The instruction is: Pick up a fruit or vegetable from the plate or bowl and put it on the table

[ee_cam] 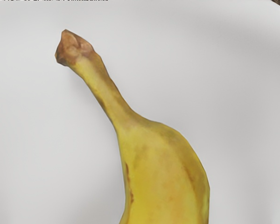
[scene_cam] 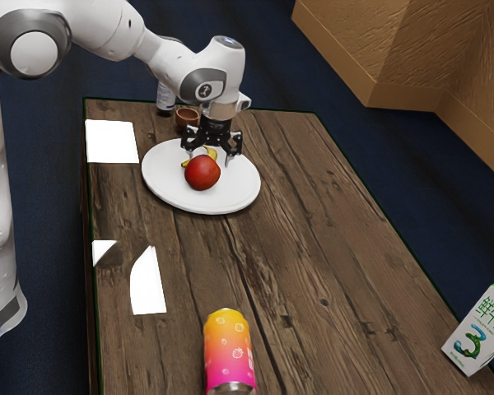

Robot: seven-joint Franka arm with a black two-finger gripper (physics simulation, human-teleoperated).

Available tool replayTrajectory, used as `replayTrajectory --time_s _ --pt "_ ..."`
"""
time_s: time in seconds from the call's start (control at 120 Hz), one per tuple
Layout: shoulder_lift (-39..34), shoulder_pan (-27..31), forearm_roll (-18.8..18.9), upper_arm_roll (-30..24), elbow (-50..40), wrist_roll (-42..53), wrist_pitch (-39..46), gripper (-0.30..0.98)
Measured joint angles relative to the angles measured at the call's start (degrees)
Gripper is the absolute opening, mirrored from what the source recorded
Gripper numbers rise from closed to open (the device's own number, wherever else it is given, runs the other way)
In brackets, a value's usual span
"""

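Over the white plate (scene_cam: 245, 188), my gripper (scene_cam: 208, 160) points down with its two fingers spread well apart. Low between and behind them lies a yellow banana (scene_cam: 212, 152), partly hidden by a round red fruit (scene_cam: 202, 173) on the same plate. The wrist view looks down on the banana (ee_cam: 163, 172), its brown-tipped stem and part of its body lying against the plate's white surface (ee_cam: 247, 93). Neither finger can be seen pressing on the banana.
A brown cup (scene_cam: 187, 118) and a bottle (scene_cam: 165, 99) stand just beyond the plate. A yellow-pink can (scene_cam: 228, 354) is at the exterior view's bottom, and a milk carton (scene_cam: 480, 333) at its lower right. Bright white patches (scene_cam: 111, 141) mark the wooden table (scene_cam: 313, 271).
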Motion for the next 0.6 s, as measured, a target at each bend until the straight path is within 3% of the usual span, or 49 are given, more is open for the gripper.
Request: replayTrajectory --time_s 0.067,0.233,0.333,0.6 --pt "-0.13 0.21 0.07 0.01 0.05 0.08 -0.06 0.65" --pt "-0.57 0.57 0.13 0.06 0.39 0.26 -0.37 0.32" --pt "-0.60 0.37 0.13 0.02 0.43 0.34 -0.51 0.19" --pt "-0.60 -0.87 0.22 0.04 1.07 0.40 -1.02 0.14"
